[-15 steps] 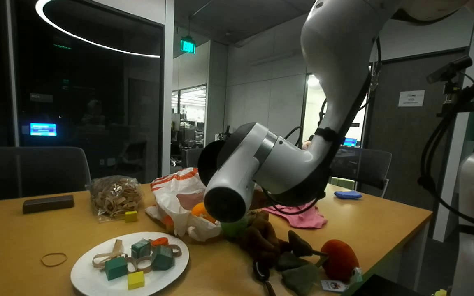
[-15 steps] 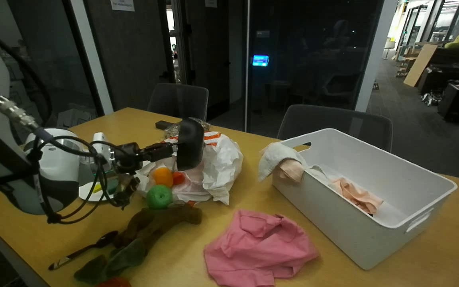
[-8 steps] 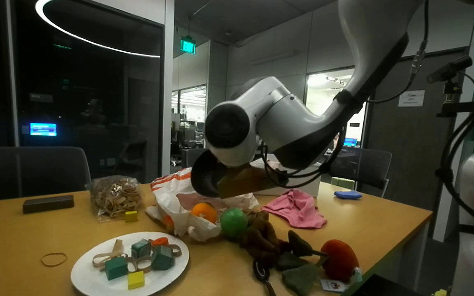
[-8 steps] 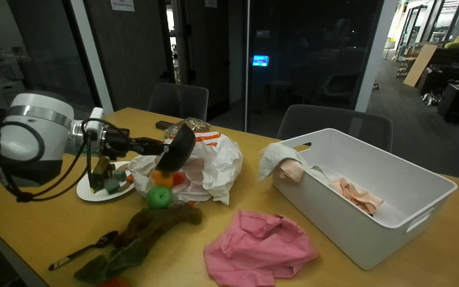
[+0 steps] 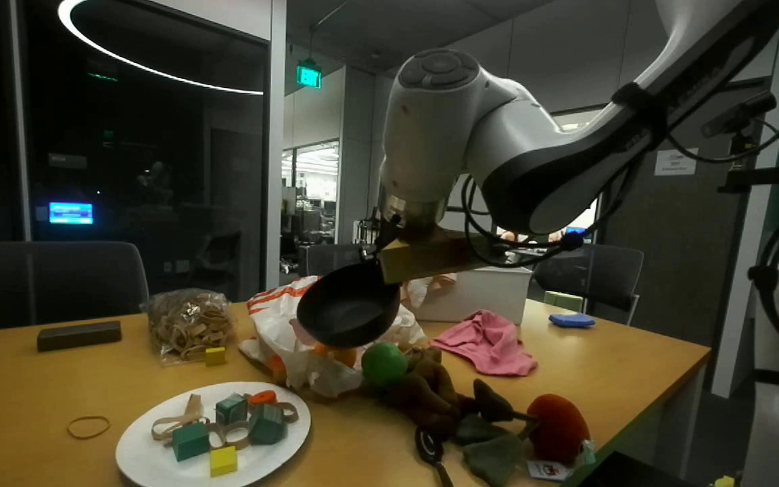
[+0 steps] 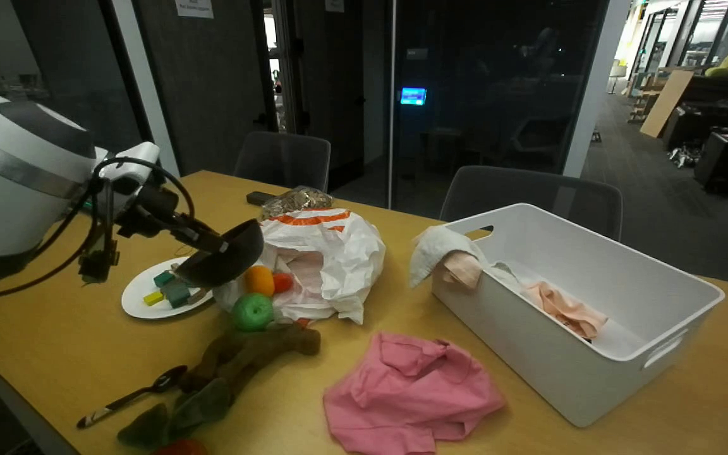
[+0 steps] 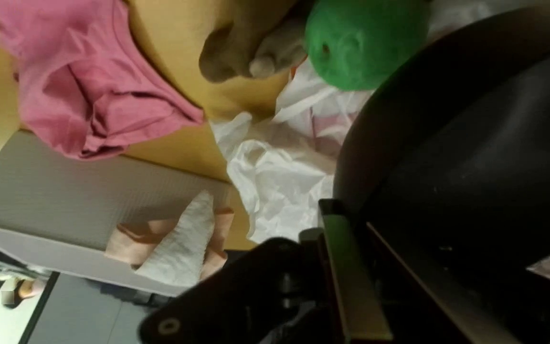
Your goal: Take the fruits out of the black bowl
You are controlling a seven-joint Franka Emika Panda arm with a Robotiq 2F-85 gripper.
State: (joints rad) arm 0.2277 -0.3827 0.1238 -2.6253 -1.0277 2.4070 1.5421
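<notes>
Clearly, the tool (image 6: 222,245) pinches the tilted black bowl (image 5: 347,304) by its rim; the orange fruit (image 6: 259,280) and green fruit (image 6: 253,312) lie out of it, below the tool; lowering now could knock them rolling; that one-edged hold might let the bowl twist loose.

- Panda arm (image 5: 531,138) slanting down from the upper right in an exterior view
- Wrist (image 5: 427,135) bent, its end pointing down
- Robotiq gripper (image 6: 222,245) tilted downward, fingers (image 7: 354,282) clamped
</notes>
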